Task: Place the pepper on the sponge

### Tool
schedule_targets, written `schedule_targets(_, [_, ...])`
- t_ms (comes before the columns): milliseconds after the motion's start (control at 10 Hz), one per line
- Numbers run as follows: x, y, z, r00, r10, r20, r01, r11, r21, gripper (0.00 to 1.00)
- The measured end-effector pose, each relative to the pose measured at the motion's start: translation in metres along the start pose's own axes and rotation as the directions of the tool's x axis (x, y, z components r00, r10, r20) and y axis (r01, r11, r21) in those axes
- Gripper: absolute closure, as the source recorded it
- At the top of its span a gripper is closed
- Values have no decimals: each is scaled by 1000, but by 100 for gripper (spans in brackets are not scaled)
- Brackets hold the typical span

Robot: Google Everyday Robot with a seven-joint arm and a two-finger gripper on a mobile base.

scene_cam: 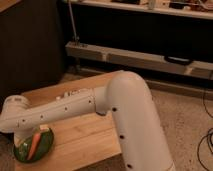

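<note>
From where I stand, the robot's thick white arm (75, 107) reaches from right to left across the wooden table (85, 137), and its rounded end hangs over the table's left edge. The gripper sits somewhere under that end, close to the table's edge and hidden by the arm. I cannot tell whether it is wide, narrow or holding anything. Just below the arm's end is a round green dish (42, 150), and the pepper (34, 145), slim and orange, lies inside it. The pepper's thicker end points up toward the arm and its tip points toward the dish's near rim. Behind the arm something small and pale (70, 93) rests on the tabletop, too indistinct to name. Beyond the table a long metal rail (130, 56) runs along the dark wall, and black cables (206, 142) trail over the speckled floor at the right.
</note>
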Motion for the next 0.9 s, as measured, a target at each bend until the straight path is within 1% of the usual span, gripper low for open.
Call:
schedule_targets(100, [2,2,4,1000,3,19,-3,1000,1,20])
schedule_targets(200, [3,4,11,999,5,46,-5,1000,0,20])
schedule_targets(400, [3,4,23,997,3,82,-3,1000,-4,20])
schedule_targets(700, [4,-14,32,995,-25,100,25,1000,3,20])
schedule_targets(900, [5,-18,37,994,-27,104,27,1000,1,20])
